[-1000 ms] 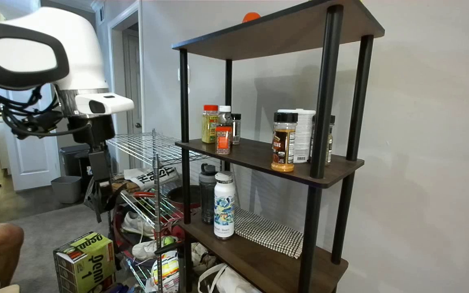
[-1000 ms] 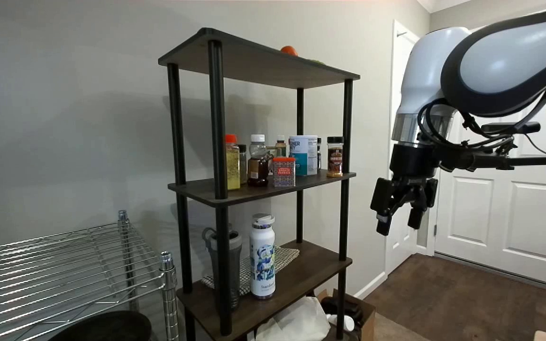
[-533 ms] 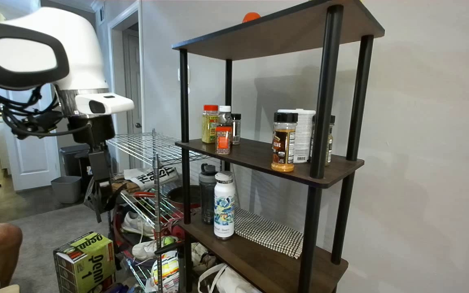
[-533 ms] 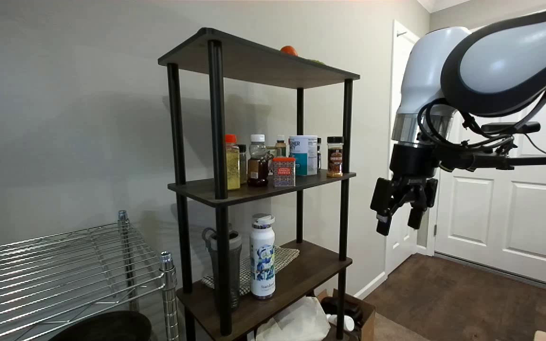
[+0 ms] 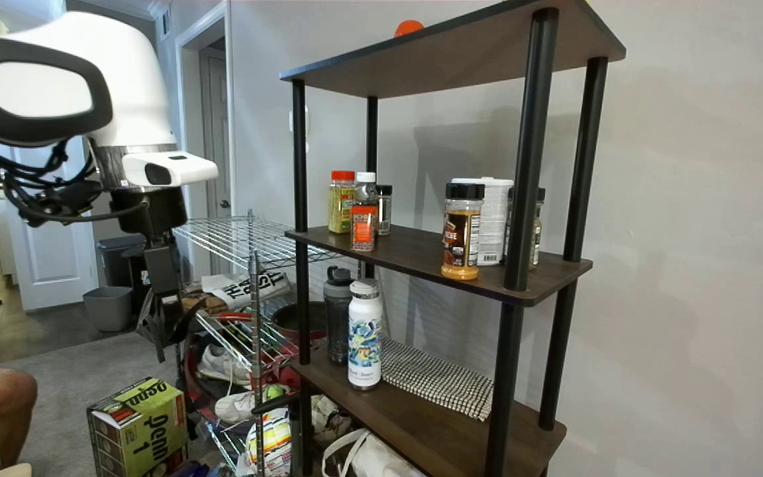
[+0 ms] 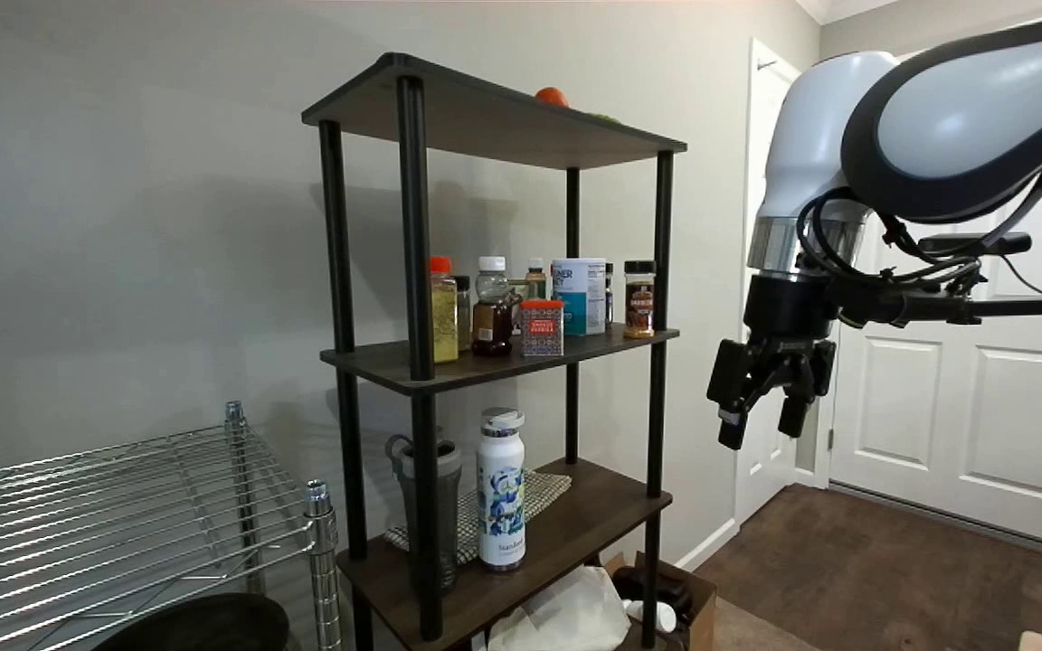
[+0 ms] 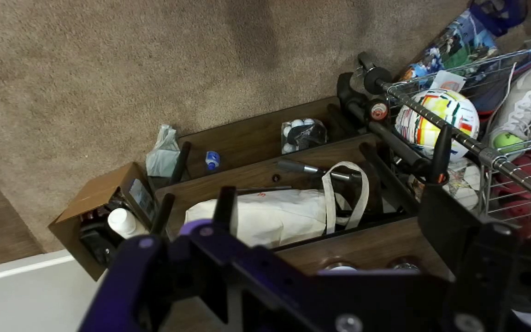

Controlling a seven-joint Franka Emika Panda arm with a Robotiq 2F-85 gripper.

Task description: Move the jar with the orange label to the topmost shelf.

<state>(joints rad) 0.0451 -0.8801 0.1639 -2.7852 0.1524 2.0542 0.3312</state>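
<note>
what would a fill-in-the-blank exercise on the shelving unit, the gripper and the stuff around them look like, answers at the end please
The gripper has ____ between its fingers.
The posts under the topmost shelf are ____ in color.
The white water bottle stands on a ____ shelf than the red-capped seasoning jar.
The brand name printed on the yellow-green carton is ____.

Missing words: nothing; black; lower; penn.

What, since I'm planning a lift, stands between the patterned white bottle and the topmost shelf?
The second shelf from the top, holding a red-capped yellow jar among others, lies between the white bottle and the topmost shelf, as both exterior views show.
</note>
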